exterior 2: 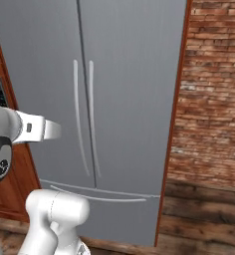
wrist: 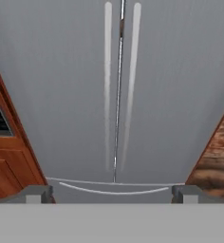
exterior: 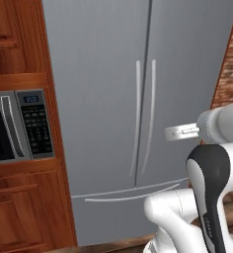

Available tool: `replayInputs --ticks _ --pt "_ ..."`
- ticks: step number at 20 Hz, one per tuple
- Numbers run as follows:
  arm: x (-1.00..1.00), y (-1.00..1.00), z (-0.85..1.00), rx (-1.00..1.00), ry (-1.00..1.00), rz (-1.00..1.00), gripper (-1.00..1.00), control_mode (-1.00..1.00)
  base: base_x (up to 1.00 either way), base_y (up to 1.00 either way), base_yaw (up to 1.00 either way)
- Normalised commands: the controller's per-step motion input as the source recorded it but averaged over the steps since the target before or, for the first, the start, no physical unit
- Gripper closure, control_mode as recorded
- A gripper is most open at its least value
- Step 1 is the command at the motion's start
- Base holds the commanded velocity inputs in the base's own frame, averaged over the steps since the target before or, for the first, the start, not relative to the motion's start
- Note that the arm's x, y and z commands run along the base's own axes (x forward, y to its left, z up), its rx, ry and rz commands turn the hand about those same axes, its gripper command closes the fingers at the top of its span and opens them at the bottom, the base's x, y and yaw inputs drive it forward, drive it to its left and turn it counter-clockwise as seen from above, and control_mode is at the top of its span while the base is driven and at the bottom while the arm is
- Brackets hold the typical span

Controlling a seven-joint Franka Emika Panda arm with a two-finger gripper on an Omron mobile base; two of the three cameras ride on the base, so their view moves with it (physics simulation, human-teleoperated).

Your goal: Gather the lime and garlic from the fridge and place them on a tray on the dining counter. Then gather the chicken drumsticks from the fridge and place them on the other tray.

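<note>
Jaws (wrist: 111,193) spread wide and empty, closed fridge (wrist: 118,95) straight ahead, both handles between them, well apart

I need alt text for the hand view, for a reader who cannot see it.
The closed grey fridge, with two slim vertical handles at its centre seam, faces the camera. The open gripper shows its two fingertips at the bottom, apart from the doors. Wooden cabinets stand left, brick wall right.

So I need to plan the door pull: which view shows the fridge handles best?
The hand view: both handles stand centred, either side of the door seam. The left base view and right base view show them from an angle, farther off.
</note>
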Motion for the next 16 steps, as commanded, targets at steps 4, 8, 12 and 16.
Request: replayInputs --ticks 4,8,12,16 --pt "0.0 0.0 0.0 0.0 0.0 0.0 -1.0 1.0 -0.35 -0.14 0.0" --pt "0.0 0.0 0.0 0.0 0.0 0.0 -1.0 1.0 -0.64 -0.12 0.0" --pt "0.0 0.0 0.0 0.0 0.0 0.0 -1.0 1.0 -0.23 0.0 0.0" --pt "0.28 0.0 0.0 0.0 0.0 0.0 -1.0 -1.0 0.08 0.0 0.0"
